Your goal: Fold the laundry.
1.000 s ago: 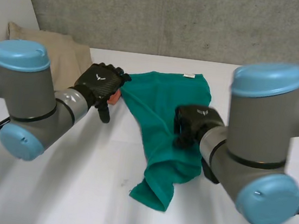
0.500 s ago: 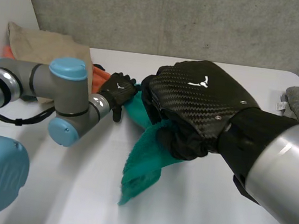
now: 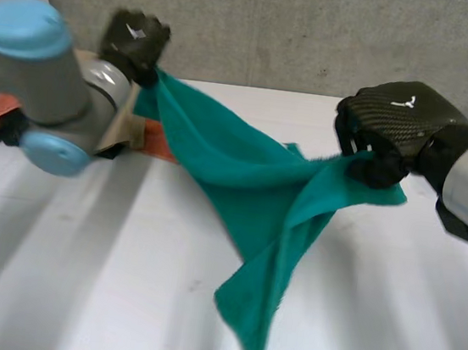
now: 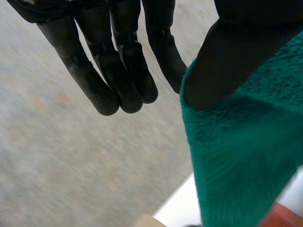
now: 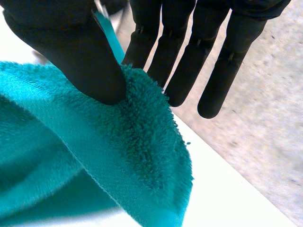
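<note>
Starting at the left hand (image 4: pixel 90 42): fingers (image 4: pixel 128 80) straight and pressed side by side, thumb clamped down on an edge of the green towel (image 4: pixel 236 156) and pinning it against the nearest finger. Much the same at the right hand (image 5: pixel 246 28) - fingers (image 5: pixel 180 71) straight and close together, thumb pressing a thick roll of towel edge against them, so a pinch on both sides.

Moving outward in the head view: left hand (image 3: pixel 136 37) raised high near the concrete wall (image 3: pixel 320 32), right hand (image 3: pixel 389 126) held up well apart from it over the table (image 3: pixel 79 250). Between them, the green towel (image 3: pixel 251 177) strung up in the air, sagging in the middle, with a long loose tail drooping toward the table. Cannot tell whether the tip touches. Behind the left arm, a beige cloth (image 3: pixel 133 124) and an orange cloth (image 3: pixel 165 145) lying on the table.

Judging by all this - early days. Lifted and stretched out, yes, but no fold made and nothing laid flat. Left to do, most likely: spreading the towel on the table, folding it, then turning to the other cloths.
</note>
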You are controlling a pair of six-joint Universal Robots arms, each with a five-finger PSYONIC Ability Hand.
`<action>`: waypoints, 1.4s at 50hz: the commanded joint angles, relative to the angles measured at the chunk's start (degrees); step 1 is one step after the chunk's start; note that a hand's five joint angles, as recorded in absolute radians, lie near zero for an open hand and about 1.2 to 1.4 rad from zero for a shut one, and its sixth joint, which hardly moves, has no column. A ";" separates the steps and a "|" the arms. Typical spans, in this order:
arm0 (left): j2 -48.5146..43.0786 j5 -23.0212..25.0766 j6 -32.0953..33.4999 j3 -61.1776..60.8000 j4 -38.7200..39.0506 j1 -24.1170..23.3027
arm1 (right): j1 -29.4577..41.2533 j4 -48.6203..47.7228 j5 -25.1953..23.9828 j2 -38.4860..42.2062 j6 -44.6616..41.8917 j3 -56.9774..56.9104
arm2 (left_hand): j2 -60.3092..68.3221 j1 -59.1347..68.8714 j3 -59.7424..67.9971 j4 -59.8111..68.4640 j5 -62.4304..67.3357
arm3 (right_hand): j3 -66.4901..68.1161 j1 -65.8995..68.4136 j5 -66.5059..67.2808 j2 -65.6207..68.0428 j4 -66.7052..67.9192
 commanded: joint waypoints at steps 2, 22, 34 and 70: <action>20.35 4.22 -1.54 -10.89 -1.10 3.26 | -4.20 -10.42 1.20 11.46 -12.17 -9.03 | 11.51 12.47 12.03 11.52 13.70 | 12.02 15.25 13.29 12.61 11.92; 11.06 7.39 -0.14 -26.98 -1.54 5.20 | -0.94 -33.81 1.91 21.91 -18.60 5.10 | 11.51 12.47 12.03 11.52 13.70 | 12.02 15.25 13.29 12.61 11.92; -3.54 0.11 7.08 -0.29 7.32 3.09 | -2.44 -46.10 5.77 37.03 -20.18 -15.78 | 11.51 12.47 12.03 11.52 13.70 | 12.02 15.25 13.29 12.61 11.92; 7.18 2.12 0.57 -41.57 15.60 -0.25 | -15.80 -64.31 -16.72 28.78 -13.67 24.44 | 11.51 12.47 12.03 11.52 13.70 | 4.80 8.04 6.07 5.39 4.70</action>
